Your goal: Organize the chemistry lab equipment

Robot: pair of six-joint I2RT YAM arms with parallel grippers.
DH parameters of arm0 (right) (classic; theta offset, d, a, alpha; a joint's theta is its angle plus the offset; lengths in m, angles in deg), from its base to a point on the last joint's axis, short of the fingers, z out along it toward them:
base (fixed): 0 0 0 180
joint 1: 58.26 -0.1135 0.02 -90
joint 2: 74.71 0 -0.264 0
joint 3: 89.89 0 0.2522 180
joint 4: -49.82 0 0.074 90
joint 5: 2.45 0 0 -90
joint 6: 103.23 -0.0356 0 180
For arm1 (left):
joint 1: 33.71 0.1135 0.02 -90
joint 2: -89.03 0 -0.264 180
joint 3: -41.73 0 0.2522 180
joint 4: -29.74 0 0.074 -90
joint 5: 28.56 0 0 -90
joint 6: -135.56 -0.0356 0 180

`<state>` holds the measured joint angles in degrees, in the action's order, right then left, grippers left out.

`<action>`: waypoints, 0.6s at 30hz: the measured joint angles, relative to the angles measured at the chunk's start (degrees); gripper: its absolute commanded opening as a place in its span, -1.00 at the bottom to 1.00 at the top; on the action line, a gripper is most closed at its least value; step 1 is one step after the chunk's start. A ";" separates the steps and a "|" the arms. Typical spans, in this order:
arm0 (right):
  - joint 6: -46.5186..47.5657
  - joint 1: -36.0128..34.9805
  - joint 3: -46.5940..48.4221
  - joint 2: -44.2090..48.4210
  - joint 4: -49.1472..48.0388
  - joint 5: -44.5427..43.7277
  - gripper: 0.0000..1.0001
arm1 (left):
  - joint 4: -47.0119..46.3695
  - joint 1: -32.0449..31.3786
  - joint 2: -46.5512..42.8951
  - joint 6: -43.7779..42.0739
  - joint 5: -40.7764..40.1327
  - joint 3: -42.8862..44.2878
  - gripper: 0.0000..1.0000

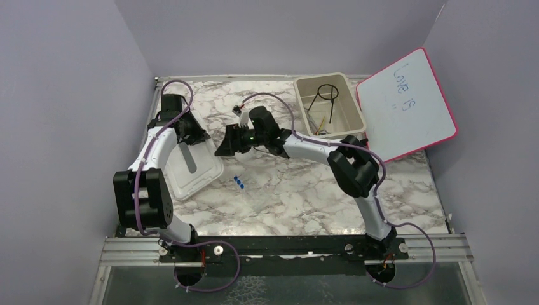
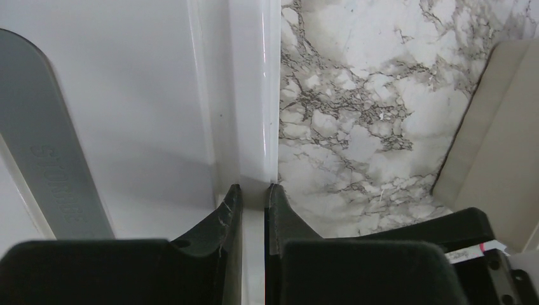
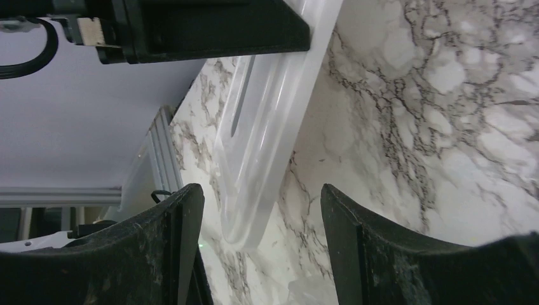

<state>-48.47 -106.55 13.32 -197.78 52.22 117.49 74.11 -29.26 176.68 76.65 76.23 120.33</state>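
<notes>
Blue-capped tubes (image 1: 239, 182), three, lie together; left gripper (image 2: 254, 189) clamps the white lid (image 2: 127, 95), right gripper (image 3: 259, 194) gapes empty.

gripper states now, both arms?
Left gripper: shut on the rim of the white lid.
Right gripper: open, holding nothing.

Soft, even light falls from overhead in the top view. The marbled desk (image 1: 299, 190) is bright, with only faint, short shadows under the arms, and the whiteboard (image 1: 407, 105) shows no glare. From the left wrist, a thin vertical streak of glare runs along the rim of the white lid (image 2: 127, 95), straight ahead of the left fingers (image 2: 224, 241), which are dark and soft-edged. The right fingers (image 3: 175, 254) are blurred. Beyond them the lid's translucent edge gleams and the marble veins are fairly sharp.
</notes>
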 measured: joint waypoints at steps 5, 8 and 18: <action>-2.69 -1.73 2.71 -3.96 -1.27 1.92 0.41 | -0.59 0.00 0.00 1.09 1.53 0.02 -0.87; -5.05 -2.54 3.78 -6.08 -2.25 2.95 0.32 | -0.83 -0.02 -0.02 1.57 2.21 0.00 -0.88; -15.23 -2.78 3.91 -9.97 -9.68 4.48 -0.70 | -1.38 0.00 -1.64 2.67 3.45 0.00 -0.87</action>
<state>-63.71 -109.33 17.23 -207.74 42.54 121.97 72.74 -29.26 175.04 79.31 79.68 120.33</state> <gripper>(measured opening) 0.305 0.134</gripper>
